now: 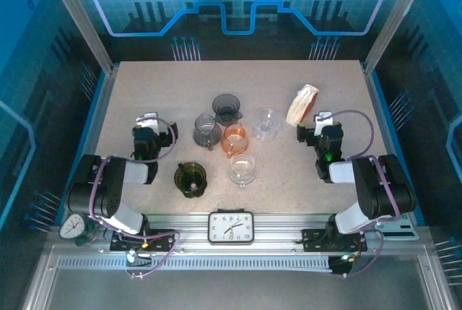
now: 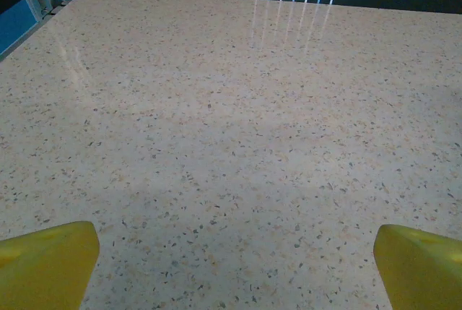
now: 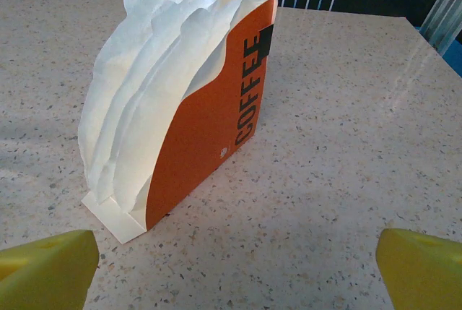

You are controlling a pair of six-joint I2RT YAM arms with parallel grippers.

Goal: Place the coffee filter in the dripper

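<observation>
**Now facing the filter pack, both claws wide and empty**

My right claw (image 3: 232,270) sits low over the table (image 3: 361,144), jaws spread full and holding nothing. It is aimed at 12 o'clock, where the orange filter holder (image 3: 209,122) stands upright. I judge this lines me up to pinch a single sheet. The coffee filters (image 3: 144,86) are white, thin and crinkled, fanning out of the holder's open side toward 10 o'clock. The orange dripper (image 1: 234,139) stands mid-table among other vessels, at 8 o'clock from the pack. My left claw (image 2: 231,270), equally wide and empty, hangs over speckled table, probably to keep away from the glassware.
</observation>
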